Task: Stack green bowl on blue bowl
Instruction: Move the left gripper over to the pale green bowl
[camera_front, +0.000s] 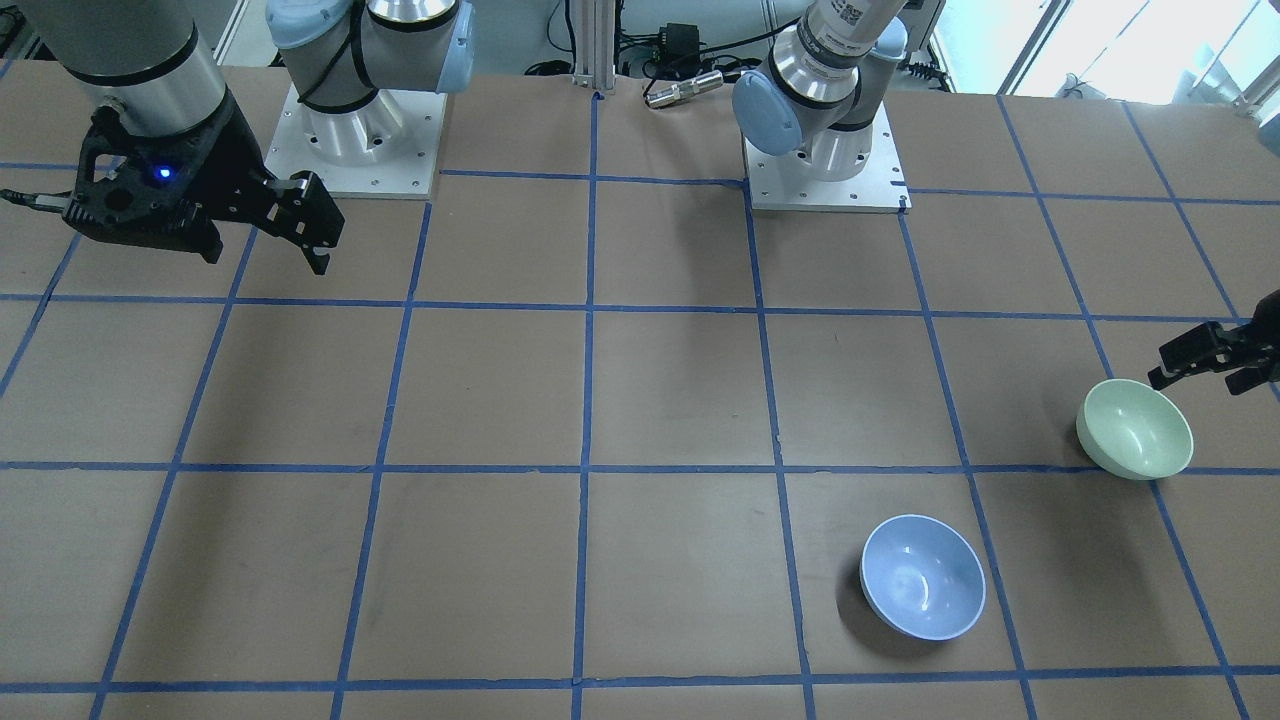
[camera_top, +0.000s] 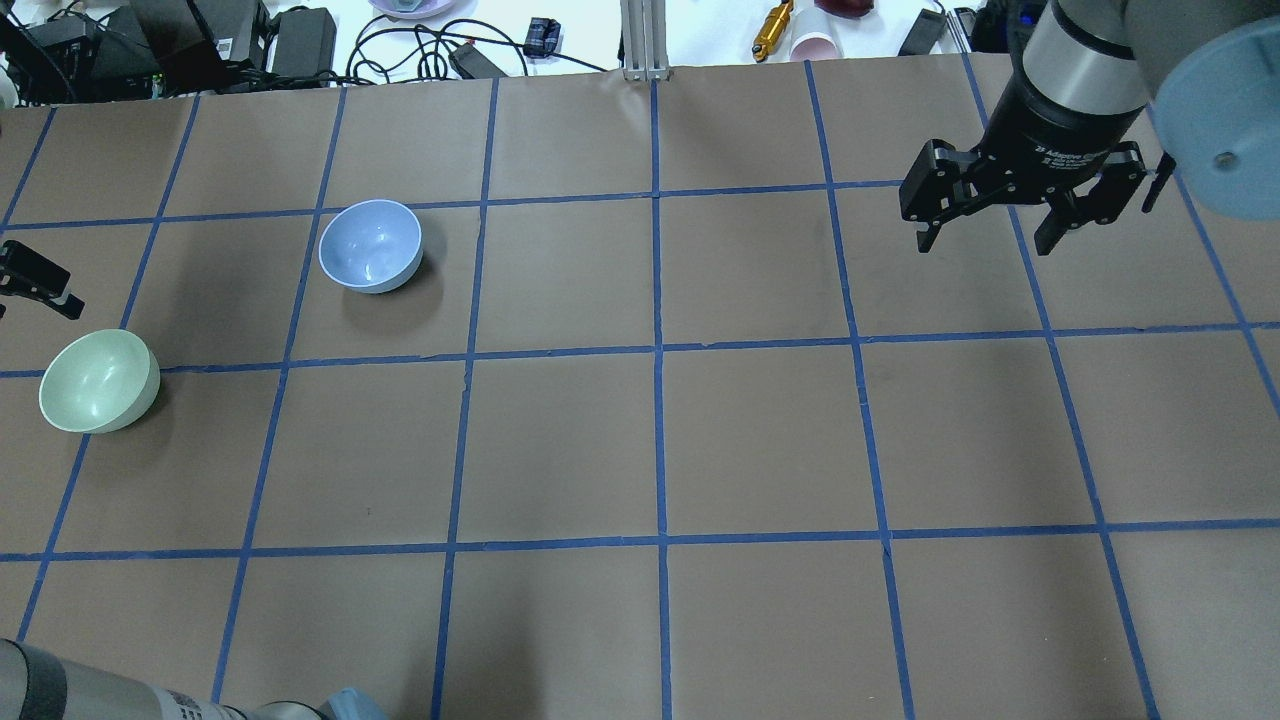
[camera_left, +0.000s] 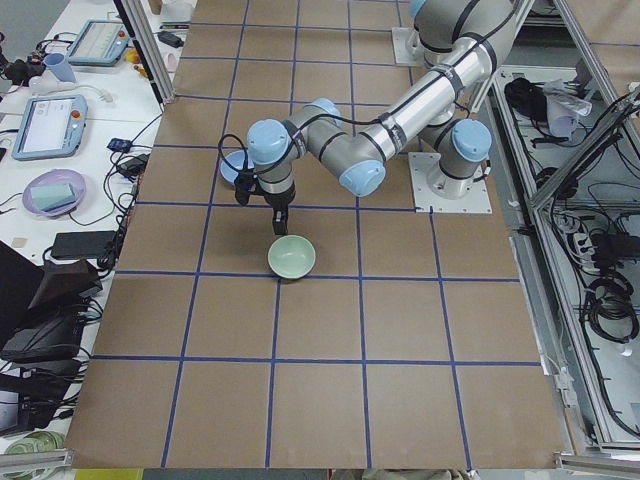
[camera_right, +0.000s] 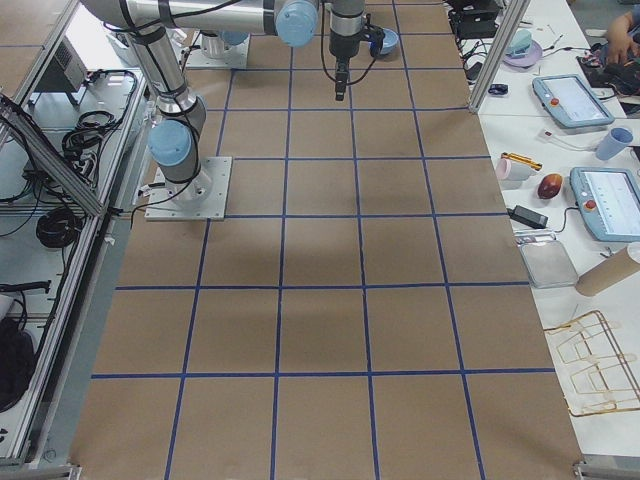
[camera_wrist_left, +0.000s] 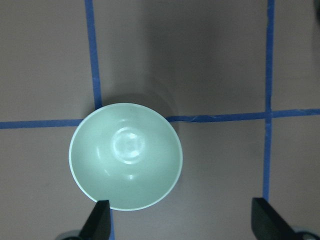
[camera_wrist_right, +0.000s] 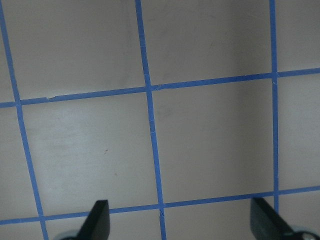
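The green bowl (camera_top: 98, 381) stands upright and empty on the table's left side; it also shows in the front view (camera_front: 1134, 429), the left side view (camera_left: 291, 257) and the left wrist view (camera_wrist_left: 126, 156). The blue bowl (camera_top: 370, 245) stands upright and empty one square away, also in the front view (camera_front: 922, 576). My left gripper (camera_front: 1205, 362) is open and empty, hovering well above the green bowl; its fingertips (camera_wrist_left: 99, 220) frame the bowl's near rim. My right gripper (camera_top: 985, 235) is open and empty, high over the right side of the table.
The table (camera_top: 660, 440) is brown paper marked with a blue tape grid. Cables, a cup and small tools (camera_top: 775, 30) lie beyond its far edge. The arm bases (camera_front: 825, 150) stand at the robot's side of the table.
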